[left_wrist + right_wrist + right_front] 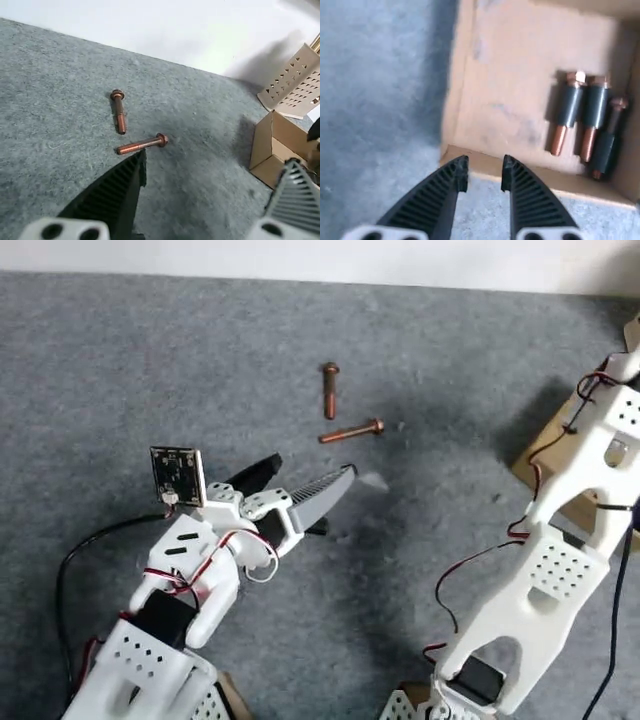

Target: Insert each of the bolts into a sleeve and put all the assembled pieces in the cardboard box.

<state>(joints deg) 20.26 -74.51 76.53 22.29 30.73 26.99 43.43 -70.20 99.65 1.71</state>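
Cardboard box (510, 100) holds three sleeved bolts (594, 112); left jaws wide, right jaws narrow, both empty.

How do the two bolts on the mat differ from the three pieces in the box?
The loose bolts are bare; the boxed pieces each wear a dark sleeve. The loose bolts lie angled apart on the mat; the boxed pieces lie side by side in the cardboard box. All have copper shanks.

The right arm (560, 570) hides most of the cardboard box (540, 452).
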